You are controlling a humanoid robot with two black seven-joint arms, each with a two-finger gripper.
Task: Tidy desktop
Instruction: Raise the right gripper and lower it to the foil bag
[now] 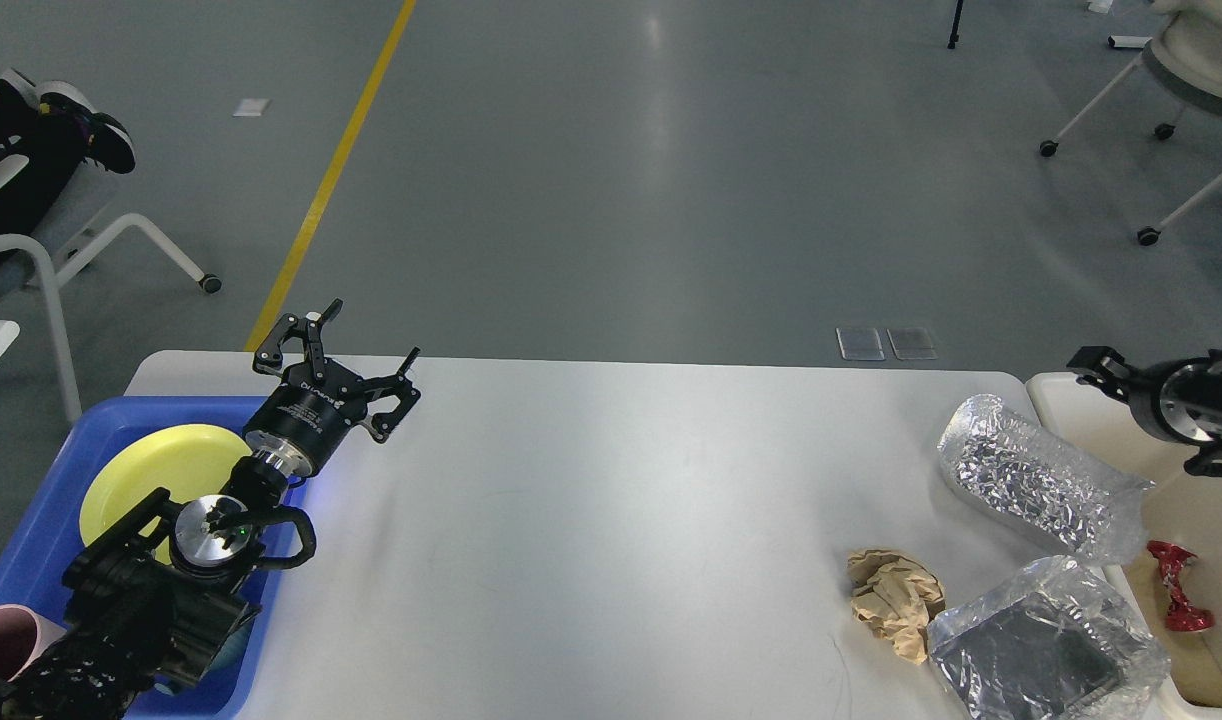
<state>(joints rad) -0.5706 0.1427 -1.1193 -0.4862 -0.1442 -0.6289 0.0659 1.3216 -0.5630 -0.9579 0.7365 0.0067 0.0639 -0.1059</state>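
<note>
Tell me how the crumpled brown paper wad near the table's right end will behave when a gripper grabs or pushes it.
The crumpled brown paper looks loosely wadded, so it is probably very light and would squash under closing fingers. Its irregular folds suggest it would slide or tumble on the glossy desktop rather than roll true. It touches the foil tray, so a push might nudge that too.

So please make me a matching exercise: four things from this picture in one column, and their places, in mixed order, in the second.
Things:
1. yellow plate
2. red crushed piece
3. brown paper ball
4. left gripper

Places:
A. on the desktop, near its right end
B. in the beige bin
C. in the blue tray
D. above the desktop's far left corner

Pairs: 1-C, 2-B, 3-A, 4-D
</note>
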